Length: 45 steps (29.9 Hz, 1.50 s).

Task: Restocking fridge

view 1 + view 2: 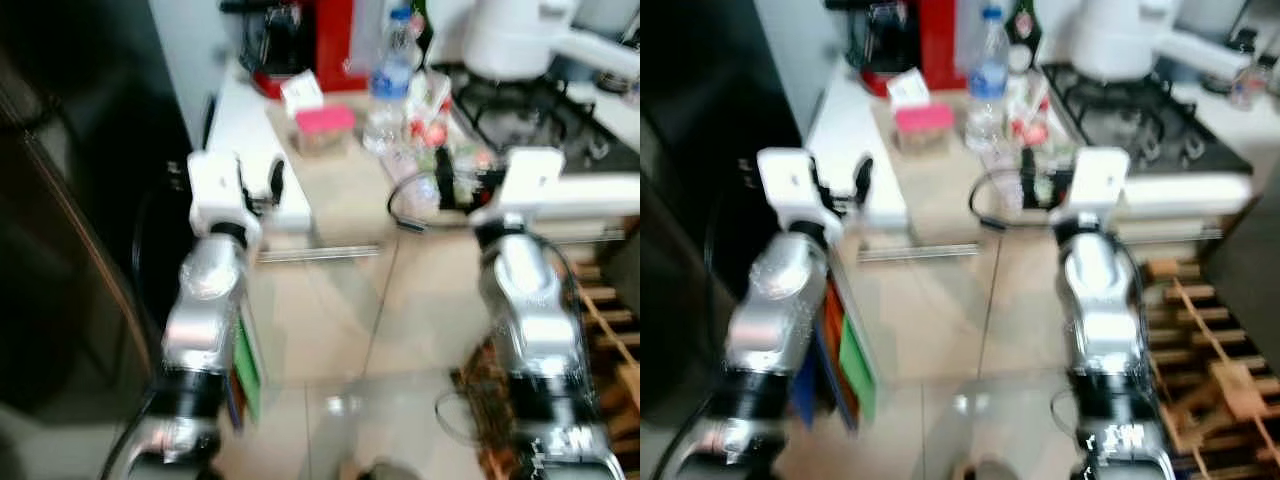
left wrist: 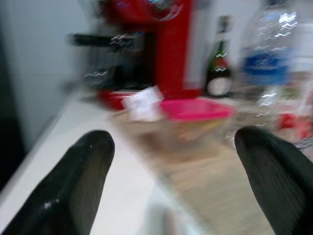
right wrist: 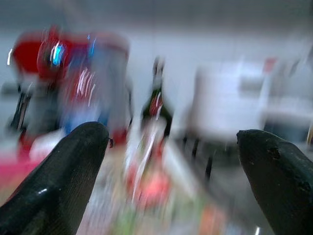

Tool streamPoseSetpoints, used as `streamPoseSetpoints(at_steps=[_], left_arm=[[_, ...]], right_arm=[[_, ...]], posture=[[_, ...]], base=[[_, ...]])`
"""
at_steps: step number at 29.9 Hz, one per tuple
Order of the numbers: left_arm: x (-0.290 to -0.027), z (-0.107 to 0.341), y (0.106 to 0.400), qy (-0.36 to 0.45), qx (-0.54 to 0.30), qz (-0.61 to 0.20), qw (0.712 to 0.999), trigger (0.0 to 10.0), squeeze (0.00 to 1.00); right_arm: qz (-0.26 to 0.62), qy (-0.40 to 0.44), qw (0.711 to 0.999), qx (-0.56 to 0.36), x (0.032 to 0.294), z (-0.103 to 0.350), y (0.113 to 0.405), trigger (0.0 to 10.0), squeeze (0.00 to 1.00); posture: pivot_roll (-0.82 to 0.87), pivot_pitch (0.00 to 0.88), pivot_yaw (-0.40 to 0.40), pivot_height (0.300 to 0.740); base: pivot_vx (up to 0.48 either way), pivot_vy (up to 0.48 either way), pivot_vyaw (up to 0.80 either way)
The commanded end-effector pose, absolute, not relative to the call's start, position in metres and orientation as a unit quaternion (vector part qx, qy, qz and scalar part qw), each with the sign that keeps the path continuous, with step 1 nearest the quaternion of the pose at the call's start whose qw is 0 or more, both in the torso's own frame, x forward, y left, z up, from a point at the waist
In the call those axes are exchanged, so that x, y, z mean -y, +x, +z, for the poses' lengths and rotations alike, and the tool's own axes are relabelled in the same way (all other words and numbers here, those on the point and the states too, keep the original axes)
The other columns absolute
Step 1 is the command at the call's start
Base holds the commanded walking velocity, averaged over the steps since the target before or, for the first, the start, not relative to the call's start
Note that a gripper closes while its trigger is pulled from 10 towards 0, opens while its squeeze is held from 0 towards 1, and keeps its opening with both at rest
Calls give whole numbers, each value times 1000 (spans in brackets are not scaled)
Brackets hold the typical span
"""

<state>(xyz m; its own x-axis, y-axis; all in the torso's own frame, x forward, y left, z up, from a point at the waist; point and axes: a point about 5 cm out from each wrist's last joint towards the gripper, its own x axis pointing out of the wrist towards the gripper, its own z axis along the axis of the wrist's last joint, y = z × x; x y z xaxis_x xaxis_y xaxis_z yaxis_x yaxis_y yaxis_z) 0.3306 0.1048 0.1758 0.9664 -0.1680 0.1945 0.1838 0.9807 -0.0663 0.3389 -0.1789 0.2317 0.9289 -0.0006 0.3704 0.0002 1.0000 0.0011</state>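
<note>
Left pincer (image 2: pixel 171 196) spread wide, empty, facing pink-lidded clear tub (image 2: pixel 188 122) on white counter (image 1: pixel 235 120). Right pincer (image 3: pixel 171 181) likewise agape near clear plastic water bottle (image 1: pixel 393 85).

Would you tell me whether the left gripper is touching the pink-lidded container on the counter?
Apart. In the left wrist view the left gripper is open, with bare counter before the pink-lidded container.

A white counter (image 1: pixel 235 120) stands far ahead, a gas hob (image 1: pixel 520 115) to its right. Pale floor tiles (image 1: pixel 330 330) lie near, a wooden rack (image 1: pixel 605 320) at right, a dark fridge door (image 1: pixel 60 200) left.
</note>
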Motion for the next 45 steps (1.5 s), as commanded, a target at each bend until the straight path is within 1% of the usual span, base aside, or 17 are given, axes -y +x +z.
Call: streamPoseSetpoints(at_steps=[1, 2, 3, 4, 7, 10, 14, 20, 26, 30, 33, 40, 45], left_arm=[[-112, 188, 331, -40, 124, -88, 988, 10000, 0], [-112, 188, 331, -40, 124, -88, 988, 10000, 0], [-105, 199, 329, -30, 151, -119, 981, 10000, 0], [-105, 199, 329, -30, 151, -119, 981, 10000, 0], [-93, 224, 329, -59, 165, -189, 966, 10000, 0], [-85, 240, 326, -65, 179, -245, 951, 10000, 0], [-80, 246, 324, -54, 187, -275, 942, 10000, 0], [-72, 249, 321, -46, 175, -328, 927, 10000, 0], [-75, 248, 314, -43, 172, -332, 926, 10000, 0], [-67, 249, 296, -29, 170, -394, 903, 10000, 0], [-64, 249, 291, -21, 165, -420, 892, 10000, 0], [-61, 249, 293, -28, 156, -423, 892, 10000, 0], [-61, 247, 288, -34, 147, -426, 892, 10000, 0]], right_arm=[[23, 14, 977, 212, 168, 254, 342, 10000, 0], [23, 14, 977, 212, 168, 254, 342, 10000, 0], [30, 29, 973, 227, 167, 274, 348, 10000, 0], [30, 29, 973, 227, 167, 274, 348, 10000, 0], [46, 44, 965, 253, 166, 315, 359, 10000, 0], [56, 52, 965, 249, 164, 330, 369, 10000, 0], [56, 52, 970, 230, 165, 329, 380, 10000, 0], [38, 59, 980, 187, 169, 328, 400, 10000, 0], [15, 57, 983, 175, 176, 332, 409, 10000, 0], [-14, 34, 986, 162, 187, 338, 415, 10000, 0], [-27, 31, 989, 144, 192, 334, 417, 10000, 0], [-35, 36, 992, 120, 197, 327, 420, 10000, 0], [-45, 46, 993, 100, 202, 321, 423, 10000, 0]], posture=[[-95, 0, 8, 740], [-95, 0, 8, 740], [-89, 0, 3, 740], [-89, 0, 3, 740], [-72, 0, -5, 740], [-69, 0, -5, 740], [-69, 0, -5, 740], [-25, 0, -27, 740], [10, 11, -41, 740], [37, 31, -51, 740], [39, 40, -51, 740], [31, 59, -46, 740], [32, 78, -48, 740]], base=[[480, 0, 0], [480, 0, 0], [311, 0, 0], [311, 0, 0], [104, 0, 0], [0, 0, 0], [0, 0, 0], [0, 0, 0], [0, 0, 0], [0, 0, 0], [0, 0, 0], [0, 0, 0], [0, 0, 0]])
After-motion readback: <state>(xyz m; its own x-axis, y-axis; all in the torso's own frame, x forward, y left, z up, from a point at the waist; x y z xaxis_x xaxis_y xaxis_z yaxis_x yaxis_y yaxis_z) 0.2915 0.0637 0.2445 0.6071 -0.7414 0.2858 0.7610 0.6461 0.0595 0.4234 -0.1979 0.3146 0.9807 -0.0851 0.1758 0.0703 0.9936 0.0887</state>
